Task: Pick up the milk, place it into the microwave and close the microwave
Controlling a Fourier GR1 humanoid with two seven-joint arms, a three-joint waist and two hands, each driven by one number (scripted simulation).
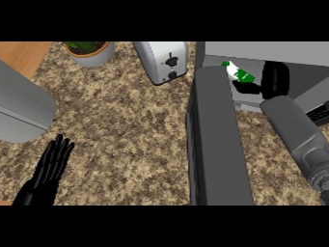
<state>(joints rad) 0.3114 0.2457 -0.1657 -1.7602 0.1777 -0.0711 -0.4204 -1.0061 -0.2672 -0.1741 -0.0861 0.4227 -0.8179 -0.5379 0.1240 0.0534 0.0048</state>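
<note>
While fingers (247, 88) of right hand (272, 79) are clear of milk (237, 73), carton sits upper right of frame, inside microwave (281, 54) opening. Right forearm runs down to lower right corner. Microwave door (217, 140) open, centre frame. Left hand (49, 169) lower left, fingers straight, resting over speckled bench (124, 130). Toaster (163, 60), potted plant (89, 50) along top.

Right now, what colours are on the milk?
White with green patches. The milk shows in the head view, by the right hand at the microwave.
</note>
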